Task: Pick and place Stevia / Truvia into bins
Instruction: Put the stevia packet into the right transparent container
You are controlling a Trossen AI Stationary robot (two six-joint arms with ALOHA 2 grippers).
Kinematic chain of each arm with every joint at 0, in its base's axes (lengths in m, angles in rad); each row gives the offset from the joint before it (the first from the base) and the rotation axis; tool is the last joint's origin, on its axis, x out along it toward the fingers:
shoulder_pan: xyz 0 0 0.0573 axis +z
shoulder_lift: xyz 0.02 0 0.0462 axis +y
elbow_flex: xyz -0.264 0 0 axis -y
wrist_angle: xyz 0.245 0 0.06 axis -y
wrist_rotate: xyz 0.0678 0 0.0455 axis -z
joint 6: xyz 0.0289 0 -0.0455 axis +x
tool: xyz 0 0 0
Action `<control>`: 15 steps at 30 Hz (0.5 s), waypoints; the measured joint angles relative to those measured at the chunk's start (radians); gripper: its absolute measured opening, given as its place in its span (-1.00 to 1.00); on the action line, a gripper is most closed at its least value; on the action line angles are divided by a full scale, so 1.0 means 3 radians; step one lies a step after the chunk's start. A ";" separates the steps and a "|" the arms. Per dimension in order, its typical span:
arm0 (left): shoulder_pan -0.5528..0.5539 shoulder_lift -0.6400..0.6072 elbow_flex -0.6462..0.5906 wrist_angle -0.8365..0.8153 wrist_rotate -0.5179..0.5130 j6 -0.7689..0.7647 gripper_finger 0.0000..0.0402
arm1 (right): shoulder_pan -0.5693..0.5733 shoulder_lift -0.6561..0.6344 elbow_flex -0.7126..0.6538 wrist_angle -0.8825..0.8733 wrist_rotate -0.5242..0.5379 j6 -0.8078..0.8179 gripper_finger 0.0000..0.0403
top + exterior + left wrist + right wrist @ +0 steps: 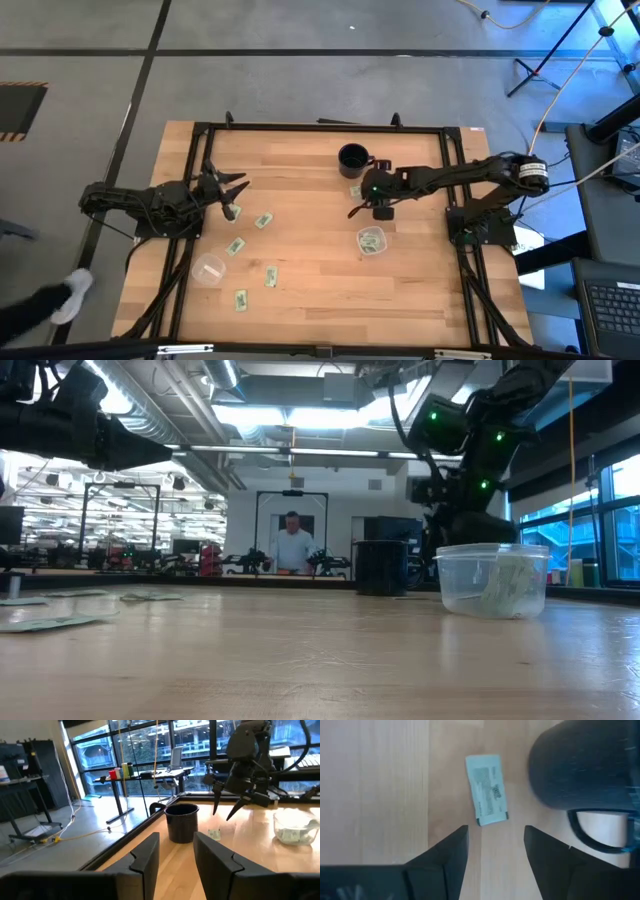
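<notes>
My left gripper (232, 190) hangs above the tabletop (310, 290) with its fingers spread and nothing in them; five Stevia sachets lie past it, the nearest (263, 221) just off its tips, and an empty clear cup (208, 268) sits nearer my base. My right gripper (360, 207) hovers open over one sachet (487, 789) beside the black mug (352, 160). The second cup (371, 241), holding sachets, sits just beside this gripper.

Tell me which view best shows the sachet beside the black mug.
Right wrist view: the sachet lies flat on the wood beside the black mug, just ahead of the open right gripper. High view shows a speck; left wrist shows it small near the mug; low view doesn't show it.
</notes>
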 joint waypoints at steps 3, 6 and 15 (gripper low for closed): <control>0.0000 0.0000 0.0000 0.0000 0.0000 0.0077 -0.42 | 0.0018 0.0130 0.0000 0.0044 0.0000 -0.0010 -0.04; 0.0000 -0.0001 0.0000 0.0000 0.0000 0.0090 -0.42 | 0.0043 0.0234 0.0000 0.0115 0.0000 -0.0052 -0.04; 0.0000 -0.0001 0.0000 0.0000 -0.0016 0.0090 -0.42 | 0.0048 0.0403 0.0001 0.0347 0.0037 -0.0203 -0.04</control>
